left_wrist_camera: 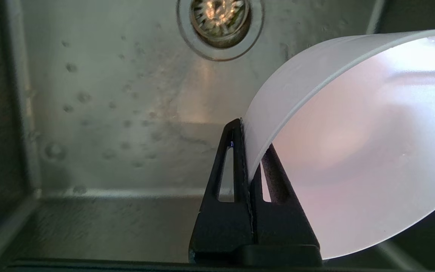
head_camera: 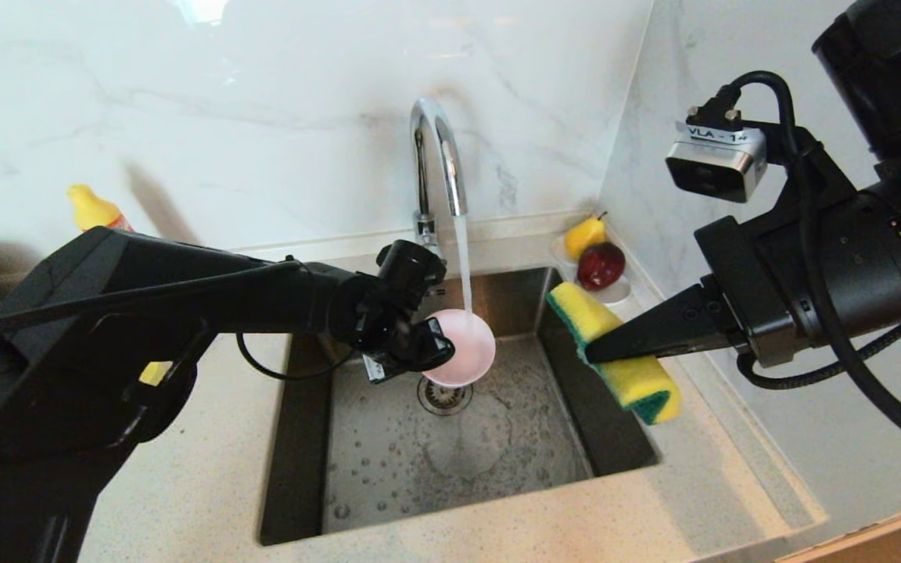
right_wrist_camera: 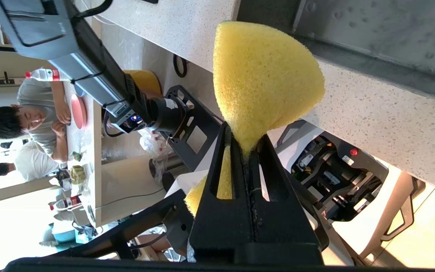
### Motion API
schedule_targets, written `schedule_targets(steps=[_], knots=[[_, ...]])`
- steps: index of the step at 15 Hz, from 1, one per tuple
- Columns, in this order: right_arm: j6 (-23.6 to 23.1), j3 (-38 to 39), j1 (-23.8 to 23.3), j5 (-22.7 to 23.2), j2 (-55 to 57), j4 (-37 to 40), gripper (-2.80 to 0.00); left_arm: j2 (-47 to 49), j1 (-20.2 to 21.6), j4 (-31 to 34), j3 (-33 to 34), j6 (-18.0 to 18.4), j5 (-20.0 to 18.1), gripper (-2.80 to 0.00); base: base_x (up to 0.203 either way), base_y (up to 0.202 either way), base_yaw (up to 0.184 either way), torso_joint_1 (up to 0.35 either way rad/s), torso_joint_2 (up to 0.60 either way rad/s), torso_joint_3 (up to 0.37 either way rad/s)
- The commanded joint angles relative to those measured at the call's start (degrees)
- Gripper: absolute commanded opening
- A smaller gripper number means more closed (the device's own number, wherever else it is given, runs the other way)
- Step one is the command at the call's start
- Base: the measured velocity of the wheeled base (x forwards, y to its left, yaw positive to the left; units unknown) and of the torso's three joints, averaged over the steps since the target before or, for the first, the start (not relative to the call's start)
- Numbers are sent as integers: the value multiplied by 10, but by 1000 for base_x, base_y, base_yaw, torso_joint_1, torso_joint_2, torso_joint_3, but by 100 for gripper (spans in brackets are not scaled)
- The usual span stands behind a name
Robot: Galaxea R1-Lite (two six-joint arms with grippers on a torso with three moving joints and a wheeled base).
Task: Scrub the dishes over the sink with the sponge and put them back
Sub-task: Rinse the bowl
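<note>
Pinching the pink bowl's (left_wrist_camera: 353, 151) rim, left jaws hold it under water.

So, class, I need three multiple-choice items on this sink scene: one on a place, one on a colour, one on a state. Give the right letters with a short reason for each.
1. Where is the pink bowl?
A. on the counter
B. over the sink, under the tap's stream
C. beside the fruit

2. What colour is the thin layer on the yellow sponge?
A. green
B. red
C. white

3. What is the state of the faucet?
A. off
B. running
C. covered by a cloth

Answers:
1 B: the left claw pinches its rim above the basin, with the water landing in it.
2 A: a green edge runs along the sponge squeezed in the right claw.
3 B: a water stream falls from the spout.
</note>
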Motion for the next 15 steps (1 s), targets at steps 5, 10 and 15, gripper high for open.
schedule_targets(steps=[5,10,15], knots=[[2,17,0,1,-4,-16,-280,40,0,15,-43,-3,1,-280,0,0,0,0,0,0],[2,30,0,1,-4,-35,-280,24,0,39,-37,-18,-29,-280,0,0,0,0,0,0],[2,30,0,1,-3,-35,-280,28,0,49,-35,-28,-52,-280,0,0,0,0,0,0]])
